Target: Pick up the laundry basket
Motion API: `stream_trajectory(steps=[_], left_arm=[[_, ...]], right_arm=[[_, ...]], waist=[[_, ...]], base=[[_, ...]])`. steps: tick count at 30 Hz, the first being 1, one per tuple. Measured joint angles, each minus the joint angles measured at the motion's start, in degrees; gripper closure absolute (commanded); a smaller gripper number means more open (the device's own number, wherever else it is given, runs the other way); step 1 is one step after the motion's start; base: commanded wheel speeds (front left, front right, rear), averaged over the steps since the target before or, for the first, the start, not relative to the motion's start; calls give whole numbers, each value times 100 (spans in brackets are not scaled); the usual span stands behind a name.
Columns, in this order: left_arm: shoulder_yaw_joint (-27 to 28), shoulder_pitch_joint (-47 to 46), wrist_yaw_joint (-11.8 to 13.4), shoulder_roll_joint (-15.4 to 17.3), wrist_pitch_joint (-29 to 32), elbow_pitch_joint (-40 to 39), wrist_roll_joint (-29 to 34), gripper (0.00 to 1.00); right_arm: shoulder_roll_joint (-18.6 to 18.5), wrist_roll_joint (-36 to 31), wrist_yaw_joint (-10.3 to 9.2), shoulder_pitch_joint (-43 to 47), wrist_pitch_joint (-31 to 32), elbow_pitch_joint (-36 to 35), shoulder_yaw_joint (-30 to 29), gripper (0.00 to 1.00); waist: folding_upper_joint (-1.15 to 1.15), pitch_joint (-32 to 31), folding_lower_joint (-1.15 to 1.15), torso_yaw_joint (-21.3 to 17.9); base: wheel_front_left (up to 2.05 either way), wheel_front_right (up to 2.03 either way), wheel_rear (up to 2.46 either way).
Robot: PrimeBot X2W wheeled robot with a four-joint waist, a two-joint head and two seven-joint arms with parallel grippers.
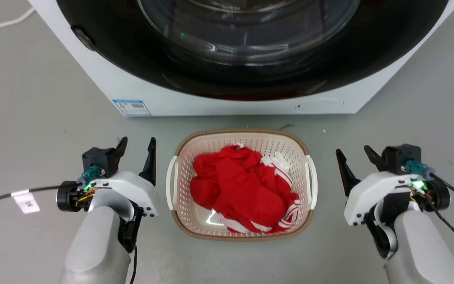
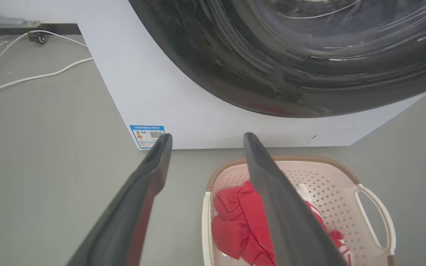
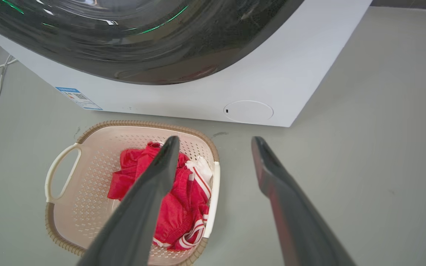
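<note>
While left hand [image 1: 138, 140] gapes, basket [image 1: 211, 146] sits

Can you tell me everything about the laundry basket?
The laundry basket is cream-white plastic full of little holes, with a brown woven-look rim and a white handle on each side. It sits upright on the grey floor before the washing machine, holding red-and-white clothes. The open left gripper and right gripper flank it without touching.

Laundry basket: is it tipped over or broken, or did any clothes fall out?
Nothing stands out. The laundry basket sits flat on the floor before the washing machine, looks whole, and the red clothes all lie inside it.
</note>
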Motion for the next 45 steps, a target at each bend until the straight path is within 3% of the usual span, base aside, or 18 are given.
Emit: stream_trajectory(steps=[11,16,28,45], left_arm=[[-164,-912,-178,133,709,1671,-577,0],[-516,-1294,-183,122,1051,2092,-924,0],[-1360,-2026,-192,527,1938,2465,-1790,0],[-2107,-2761,-197,836,2104,2705,-2368,0]], right_arm=[[1,122,0,-1081,258,1529,305,0],[1,200,0,-1553,388,2235,448,0],[0,742,0,-2633,602,3427,1193,0],[2,1486,0,-3509,615,4219,1986,0]], waist=[[0,838,0,-82],[0,1184,0,-78],[0,1915,0,-131],[0,2736,-1,-330]], base=[[0,0,0],[0,0,0],[0,0,0],[0,0,0]])
